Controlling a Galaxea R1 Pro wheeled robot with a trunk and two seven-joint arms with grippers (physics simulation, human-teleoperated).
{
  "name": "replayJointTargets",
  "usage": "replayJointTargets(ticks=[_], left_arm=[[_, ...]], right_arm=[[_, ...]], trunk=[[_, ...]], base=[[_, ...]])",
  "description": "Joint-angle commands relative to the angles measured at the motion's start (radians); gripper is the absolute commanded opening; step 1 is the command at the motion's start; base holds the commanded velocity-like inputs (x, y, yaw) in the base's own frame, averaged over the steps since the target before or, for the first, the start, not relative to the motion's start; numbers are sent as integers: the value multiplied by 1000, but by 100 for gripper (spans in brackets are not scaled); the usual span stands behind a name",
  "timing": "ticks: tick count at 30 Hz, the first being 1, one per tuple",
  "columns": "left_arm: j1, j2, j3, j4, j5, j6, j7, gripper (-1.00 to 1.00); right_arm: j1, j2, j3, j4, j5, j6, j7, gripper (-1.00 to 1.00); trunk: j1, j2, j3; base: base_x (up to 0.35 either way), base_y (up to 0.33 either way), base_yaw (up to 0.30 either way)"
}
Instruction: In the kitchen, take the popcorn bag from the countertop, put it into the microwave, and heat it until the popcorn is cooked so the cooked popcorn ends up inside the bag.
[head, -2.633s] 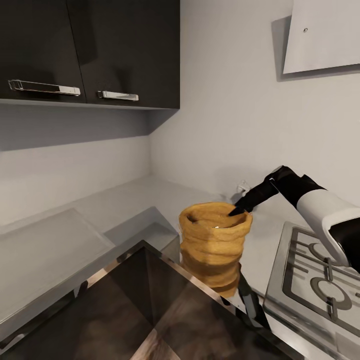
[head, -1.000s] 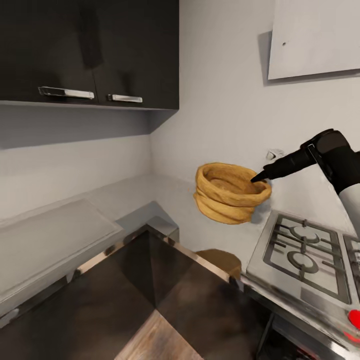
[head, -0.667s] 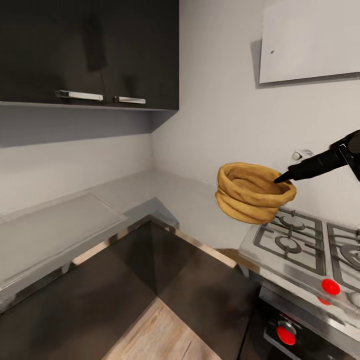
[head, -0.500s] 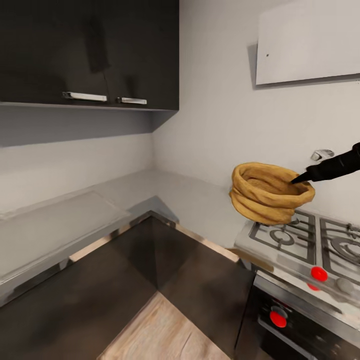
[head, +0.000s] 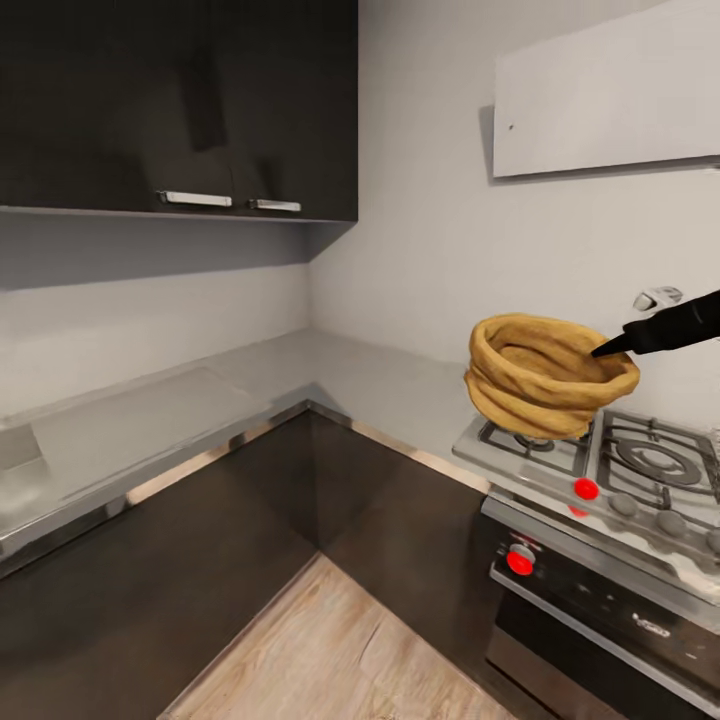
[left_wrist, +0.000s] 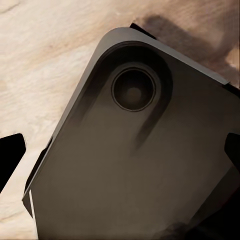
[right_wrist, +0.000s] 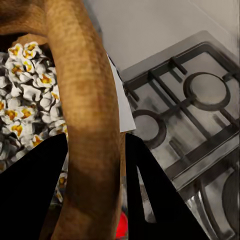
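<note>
Right wrist view shows the right hand (right_wrist: 95, 185) pinching the popcorn bag's (right_wrist: 87, 100) rolled rim, one finger inside by the popcorn (right_wrist: 22, 95). Hanging from that hand, the sack rides over the gas hob (head: 620, 460). Such a thin rim hold may slip, spilling kernels.

A glossy grey L-shaped worktop (head: 370, 385) runs along both walls and meets in the far corner, over dark cabinets (head: 250, 540). At its right end sits a steel hob (head: 610, 470) with dark grates and one red and several grey knobs on its front edge. Below lies a pale wooden floor (head: 340, 650).
</note>
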Motion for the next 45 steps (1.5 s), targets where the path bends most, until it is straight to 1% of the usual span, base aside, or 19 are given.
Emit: replayJointTargets(ticks=[1,10,12,14,15,17,18,20,21,22,23,25,27,29,35,40,42,43,45], left_arm=[[0,0,-1,-1,0,-2,4,100],[0,0,-1,-1,0,-2,4,100],[0,0,-2,-1,0,-2,4,100],[0,0,-2,-1,0,-2,4,100],[0,0,-2,-1,0,-2,4,100],[0,0,-2,-1,0,-2,4,100],[0,0,-2,-1,0,-1,4,100],[0,1,-3,-1,0,-1,4,100],[0,1,-3,-1,0,-1,4,100],[0,1,-3,-1,0,-1,4,100],[0,1,-3,-1,0,0,4,100],[0,1,-3,-1,0,0,4,100],[0,1,-3,-1,0,0,4,100],[0,1,-3,-1,0,0,4,100],[0,1,-4,-1,1,0,4,100],[0,1,-4,-1,1,1,4,100],[0,1,-4,-1,1,1,4,100],[0,1,-4,-1,1,1,4,100],[0,1,-4,-1,1,1,4,100]], right_arm=[[-1,0,0,-1,10,6,9,-100],[-1,8,-3,10,9,6,3,-100],[-1,12,-14,10,9,6,-7,-100],[-1,15,-60,12,9,6,-43,-100],[-1,21,-87,15,9,6,-68,-100],[-1,64,-176,40,10,6,-148,-100],[-1,104,-240,49,10,6,-222,-100],[-1,155,-326,54,9,6,-332,-100],[-1,175,-362,54,10,6,-374,-100],[-1,193,-387,55,10,6,-408,-100],[-1,209,-400,55,10,6,-435,-100],[-1,231,-410,55,10,6,-476,-100],[-1,248,-415,55,10,6,-495,-100],[-1,255,-418,56,11,6,-500,-100],[-1,254,-414,67,13,6,-507,-100],[-1,242,-407,181,20,6,-521,-100],[-1,241,-405,197,42,6,-534,-100],[-1,241,-405,198,79,6,-538,-100],[-1,241,-405,198,96,6,-539,-100]], trunk=[[-1,-1,-1],[-1,-1,-1],[-1,-1,-1],[-1,-1,-1],[-1,-1,-1],[-1,-1,-1],[-1,-1,-1],[-1,-1,-1],[-1,-1,-1],[-1,-1,-1],[-1,-1,-1],[-1,-1,-1],[-1,-1,-1],[-1,-1,-1],[-1,-1,-1],[-1,-1,-1],[-1,-1,-1],[-1,-1,-1],[-1,-1,-1]], base=[[-347,0,0],[-347,0,0],[-347,0,0],[-347,0,0],[-347,0,0],[-347,0,0],[-346,0,0],[-346,0,0],[-346,0,0],[-347,0,0],[-347,0,0],[-347,0,0],[-347,0,0],[-347,0,0],[-347,0,0],[-347,0,0],[-347,0,0],[-347,0,0],[-347,0,0]])
